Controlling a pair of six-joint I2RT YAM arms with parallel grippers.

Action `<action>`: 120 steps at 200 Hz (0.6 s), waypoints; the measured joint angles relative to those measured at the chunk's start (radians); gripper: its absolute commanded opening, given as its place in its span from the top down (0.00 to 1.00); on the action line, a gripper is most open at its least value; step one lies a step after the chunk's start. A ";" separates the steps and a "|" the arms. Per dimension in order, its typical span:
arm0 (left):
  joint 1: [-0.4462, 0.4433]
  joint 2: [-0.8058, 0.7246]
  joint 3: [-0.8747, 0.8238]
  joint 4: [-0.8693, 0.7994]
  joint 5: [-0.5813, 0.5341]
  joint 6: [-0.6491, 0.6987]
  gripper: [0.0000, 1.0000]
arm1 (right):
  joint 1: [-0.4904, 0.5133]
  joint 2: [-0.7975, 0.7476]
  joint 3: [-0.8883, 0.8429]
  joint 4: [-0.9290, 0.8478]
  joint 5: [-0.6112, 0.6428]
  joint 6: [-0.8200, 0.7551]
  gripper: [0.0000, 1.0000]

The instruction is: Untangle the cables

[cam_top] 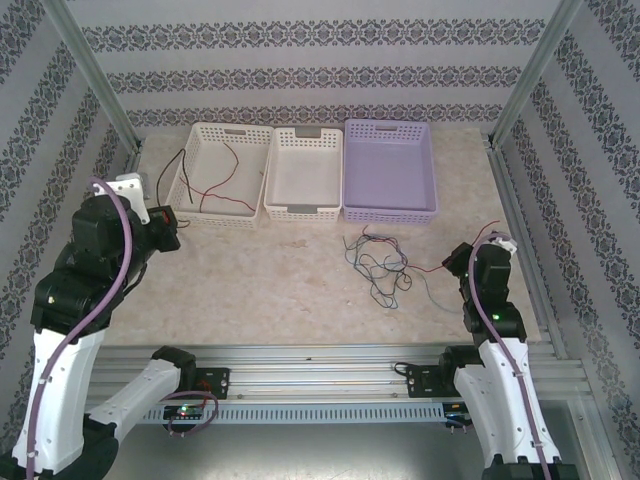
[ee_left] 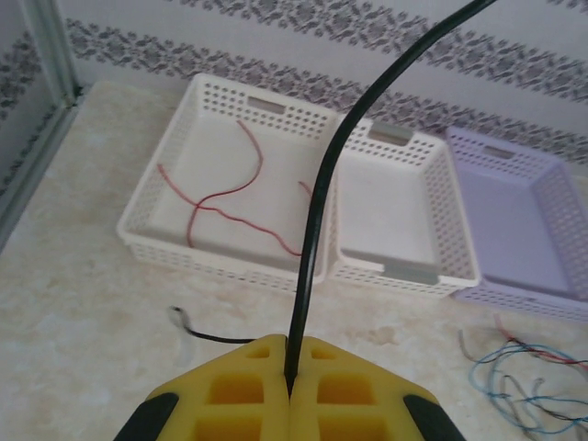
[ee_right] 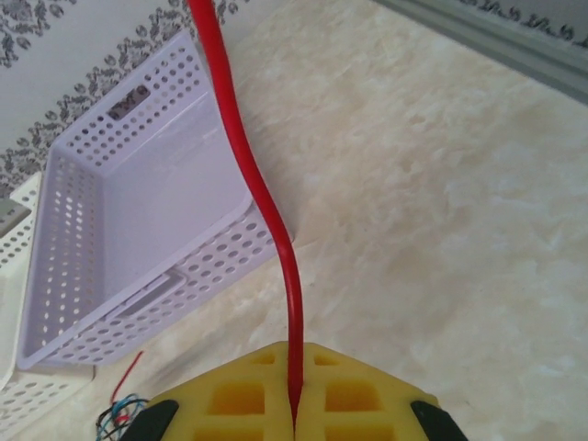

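Since each gripper pinches one wire, you are in the pulling-apart step. Most of the cables [cam_top: 380,262] lie knotted on the table [cam_top: 280,290], just near of the purple basket [cam_top: 390,213] and right of centre. Your left gripper [ee_left: 292,354] is closed on a black cable [ee_left: 317,220]. It runs out from between the yellow fingers toward the far side, over the left white basket [ee_left: 184,253]. A loose red cable [ee_left: 220,197] lies inside that basket.

Your right gripper [ee_right: 296,367] is closed on a second red cable [ee_right: 276,230], which passes straight between its pads. In the top view this cable leads left into the knotted cables.

Next, by my judgement, you should draw the right gripper slowly away from the knot. Watch that the whole bundle does not drag along instead of letting the red strand slip free.
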 measured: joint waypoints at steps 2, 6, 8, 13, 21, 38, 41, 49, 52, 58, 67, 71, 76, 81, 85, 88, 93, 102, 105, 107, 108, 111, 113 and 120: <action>0.000 0.003 0.002 0.003 0.005 -0.001 1.00 | 0.000 0.002 0.000 0.002 -0.003 0.001 1.00; 0.000 0.011 0.005 0.007 0.016 -0.005 1.00 | 0.000 0.007 -0.002 0.008 -0.011 0.002 1.00; 0.000 0.015 0.006 0.010 0.023 -0.007 1.00 | 0.000 0.009 -0.003 0.010 -0.015 0.002 1.00; 0.001 0.026 0.009 0.017 0.036 -0.010 1.00 | 0.000 0.013 -0.005 0.018 -0.025 0.002 1.00; 0.002 0.046 0.014 0.031 0.059 -0.015 1.00 | 0.002 0.021 -0.010 0.031 -0.038 0.002 1.00; 0.002 0.099 0.036 0.071 0.109 -0.022 1.00 | 0.014 0.023 -0.019 0.051 -0.069 0.002 1.00; 0.002 0.107 0.042 0.077 0.118 -0.023 1.00 | 0.016 0.023 -0.020 0.053 -0.076 0.002 1.00; 0.002 0.138 0.058 0.105 0.139 -0.027 1.00 | 0.023 0.023 -0.020 0.061 -0.088 0.002 1.00; 0.002 0.149 0.062 0.117 0.147 -0.027 1.00 | 0.025 0.023 -0.020 0.066 -0.093 0.002 1.00; 0.002 0.170 0.072 0.139 0.160 -0.031 1.00 | 0.029 0.024 -0.020 0.075 -0.101 0.002 1.00; 0.002 0.200 0.085 0.172 0.177 -0.037 1.00 | 0.037 0.024 -0.020 0.090 -0.112 0.002 1.00; 0.002 0.212 0.093 0.187 0.185 -0.039 1.00 | 0.042 0.025 -0.020 0.096 -0.115 0.002 1.00; 0.002 0.229 0.101 0.209 0.193 -0.042 1.00 | 0.047 0.025 -0.020 0.101 -0.119 0.002 1.00; 0.002 0.243 0.107 0.231 0.202 -0.045 1.00 | 0.054 0.025 -0.020 0.105 -0.124 0.002 1.00; 0.002 0.254 0.113 0.251 0.207 -0.047 1.00 | 0.059 0.025 -0.020 0.108 -0.124 0.002 1.00; 0.002 0.264 0.116 0.266 0.211 -0.050 1.00 | 0.064 0.025 -0.020 0.110 -0.126 0.001 1.00; 0.002 0.278 0.122 0.294 0.220 -0.054 1.00 | 0.072 0.025 -0.020 0.115 -0.129 0.001 1.00; 0.002 0.308 0.130 0.345 0.229 -0.064 1.00 | 0.088 0.025 -0.020 0.121 -0.132 0.001 1.00; 0.002 0.317 0.135 0.358 0.232 -0.066 1.00 | 0.094 0.025 -0.020 0.124 -0.132 0.001 1.00; 0.002 0.327 0.138 0.369 0.236 -0.069 1.00 | 0.098 0.024 -0.020 0.126 -0.132 0.001 1.00; 0.002 0.330 0.139 0.372 0.236 -0.069 1.00 | 0.100 0.024 -0.020 0.126 -0.132 0.001 1.00; 0.002 0.341 0.145 0.384 0.240 -0.072 1.00 | 0.106 0.024 -0.020 0.129 -0.132 0.000 1.00; 0.002 0.349 0.149 0.395 0.242 -0.073 1.00 | 0.110 0.024 -0.020 0.130 -0.132 0.000 1.00; 0.002 0.383 0.164 0.426 0.254 -0.080 1.00 | 0.127 0.024 -0.020 0.135 -0.132 -0.003 1.00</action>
